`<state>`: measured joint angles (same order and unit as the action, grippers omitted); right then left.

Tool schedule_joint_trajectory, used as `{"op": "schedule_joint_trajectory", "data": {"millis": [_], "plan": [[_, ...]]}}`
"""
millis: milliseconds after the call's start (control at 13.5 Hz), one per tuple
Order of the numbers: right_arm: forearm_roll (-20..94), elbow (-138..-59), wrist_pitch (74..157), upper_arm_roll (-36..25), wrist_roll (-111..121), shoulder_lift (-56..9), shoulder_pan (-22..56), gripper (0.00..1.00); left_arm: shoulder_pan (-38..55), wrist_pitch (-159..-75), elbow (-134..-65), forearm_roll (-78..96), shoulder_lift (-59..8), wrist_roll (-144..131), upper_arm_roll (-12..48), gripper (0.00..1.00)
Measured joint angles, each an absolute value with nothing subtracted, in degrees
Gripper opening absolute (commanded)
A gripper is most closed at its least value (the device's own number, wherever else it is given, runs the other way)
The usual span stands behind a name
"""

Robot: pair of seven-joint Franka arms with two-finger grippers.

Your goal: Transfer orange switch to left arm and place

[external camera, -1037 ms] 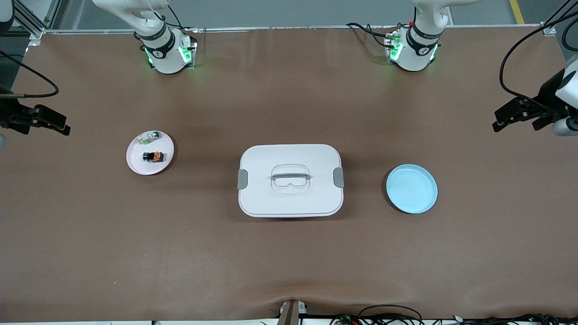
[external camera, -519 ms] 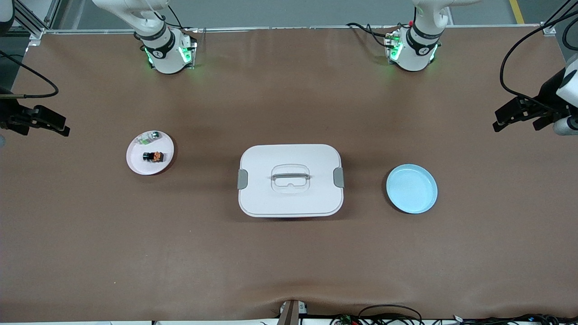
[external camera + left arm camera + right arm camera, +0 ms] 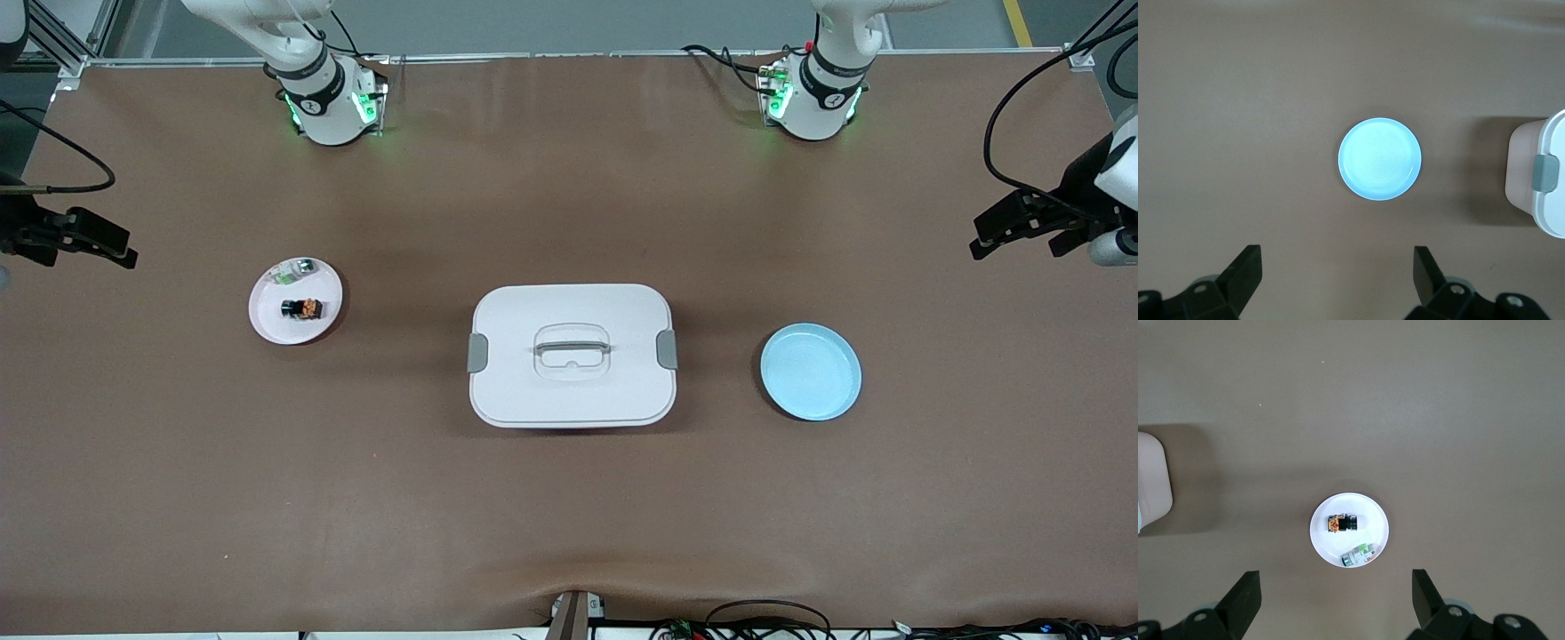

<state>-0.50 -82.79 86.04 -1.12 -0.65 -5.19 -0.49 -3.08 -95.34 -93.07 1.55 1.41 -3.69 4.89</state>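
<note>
The orange switch point(image 3: 302, 308) point(image 3: 1341, 523) lies on its side on a small pink plate point(image 3: 269, 325) point(image 3: 1319, 543) toward the right arm's end of the table. The white box point(image 3: 572, 356) with grey clips stands mid-table, and its edge shows in both wrist views point(image 3: 1546, 180) point(image 3: 1151, 487). My right gripper point(image 3: 120, 247) point(image 3: 1336, 590) hangs open and empty high over the table's end, off to the side of the pink plate. My left gripper point(image 3: 978, 238) point(image 3: 1337, 267) hangs open and empty high over the other end, off to the side of a blue plate point(image 3: 810, 372) point(image 3: 1379, 159).
A small silver-and-green part point(image 3: 296, 269) point(image 3: 1360, 555) shares the pink plate with the switch. The blue plate holds nothing. Both arm bases point(image 3: 327, 107) point(image 3: 813, 102) stand along the table's edge farthest from the front camera. Cables hang near each gripper.
</note>
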Motion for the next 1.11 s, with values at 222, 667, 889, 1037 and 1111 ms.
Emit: {"op": "schedule_joint_trajectory", "data": {"millis": [222,667,889,1037,1111], "plan": [[-0.5,-82.8,85.9,-1.1,-0.6,-5.2,-0.5,1.00,-3.1,-95.3,-93.0,1.5,1.4,-3.7,4.9,1.00],[-0.5,-86.6,85.2,-1.7,-0.7,-5.4,-0.9,1.00,-3.1,-95.3,-93.0,1.5,1.4,-3.7,4.9,1.00],[-0.5,-86.9,85.1,-1.7,-0.7,-5.7,-0.8,1.00,-3.1,-95.3,-93.0,1.5,1.4,-3.7,4.9,1.00],[-0.5,-87.1,85.3,-1.5,-0.7,-6.8,-0.5,1.00,-3.1,-95.3,-92.9,1.5,1.4,-3.7,4.9,1.00],[-0.5,-87.2,86.1,-1.3,-0.7,-7.7,0.0,1.00,-3.1,-95.3,-92.9,1.5,1.4,-3.7,4.9,1.00]]}}
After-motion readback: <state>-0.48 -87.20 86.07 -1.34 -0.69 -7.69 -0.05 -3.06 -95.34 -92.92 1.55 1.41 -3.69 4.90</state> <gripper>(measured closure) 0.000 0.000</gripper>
